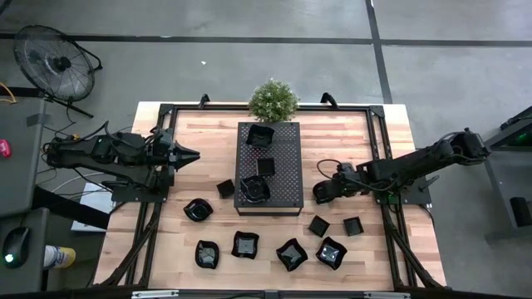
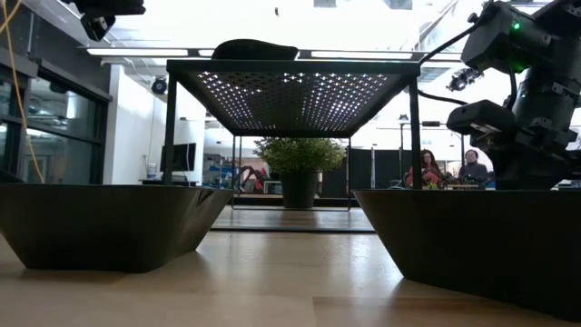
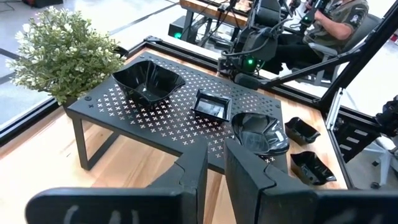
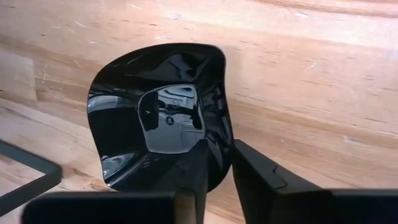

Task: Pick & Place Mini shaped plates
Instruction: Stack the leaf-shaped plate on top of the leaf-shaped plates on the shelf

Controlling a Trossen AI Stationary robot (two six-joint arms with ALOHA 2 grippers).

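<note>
- High view: the right end effector sits low on the wooden surface, just beside the perforated tray's right edge. The left end effector waits near the tray's left side. Three mini shaped plates lie on the tray; the rest are spread over the near part of the surface.
- Low view: two plates fill the foreground; the tray stands on legs, with open room beneath it.
- Left wrist view: the left end effector's fingers are nearly together, holding nothing.
- Right wrist view: the right end effector is closing on the rim of a glossy plate, one finger inside and one outside.
- Risk: I judge a thin glossy rim could slip or swing on lifting, and the tray's edge and leg stand close enough to clip; above looks free.
</note>
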